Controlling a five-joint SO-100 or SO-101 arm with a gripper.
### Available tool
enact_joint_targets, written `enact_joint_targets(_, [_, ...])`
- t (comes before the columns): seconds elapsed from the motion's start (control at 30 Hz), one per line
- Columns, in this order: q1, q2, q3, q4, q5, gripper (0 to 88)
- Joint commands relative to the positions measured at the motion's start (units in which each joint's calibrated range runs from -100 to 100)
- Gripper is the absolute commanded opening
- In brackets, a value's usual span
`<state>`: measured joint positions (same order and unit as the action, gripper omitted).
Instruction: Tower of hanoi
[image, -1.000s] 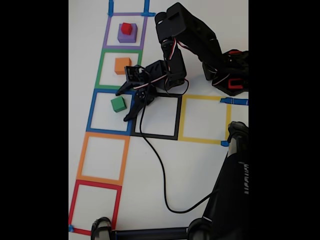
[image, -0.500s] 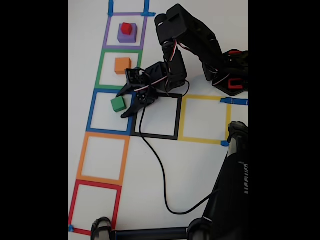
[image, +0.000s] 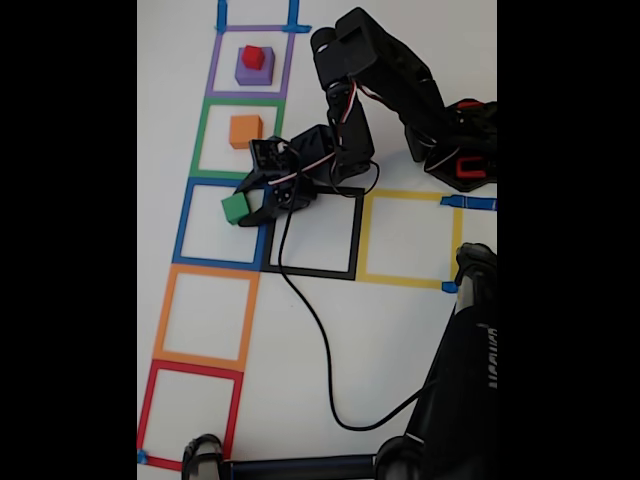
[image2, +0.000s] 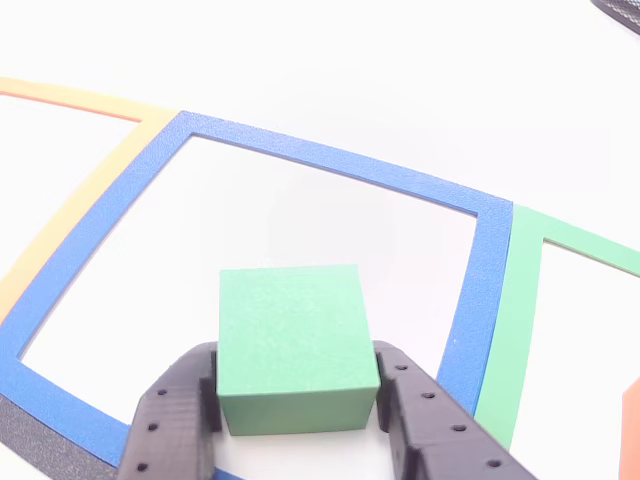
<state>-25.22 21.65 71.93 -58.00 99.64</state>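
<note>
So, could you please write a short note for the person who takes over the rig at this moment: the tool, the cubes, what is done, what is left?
Tool: shut on the green cube, one finger on each side; in the fixed view it is over the blue tape square. I cannot tell if the cube is off the table.
Red cube: on top of the purple cube, in the purple tape square.
Orange cube: alone in the green tape square.
Done: green cube gripped.
Left: place it where the next move needs, probably onto the orange cube, then continue the stack.
</note>
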Motion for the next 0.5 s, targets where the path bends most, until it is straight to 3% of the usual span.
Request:
enact_joint_targets(0.0, [-0.09,-5.39,-0.30,3.18,0.36,6.4])
enact_joint_targets(0.23, [-1.34,-17.90,-0.12,14.84,0.36,6.0])
enact_joint_targets(0.47, [0.77,-39.78,-2.30,42.78,0.36,6.0])
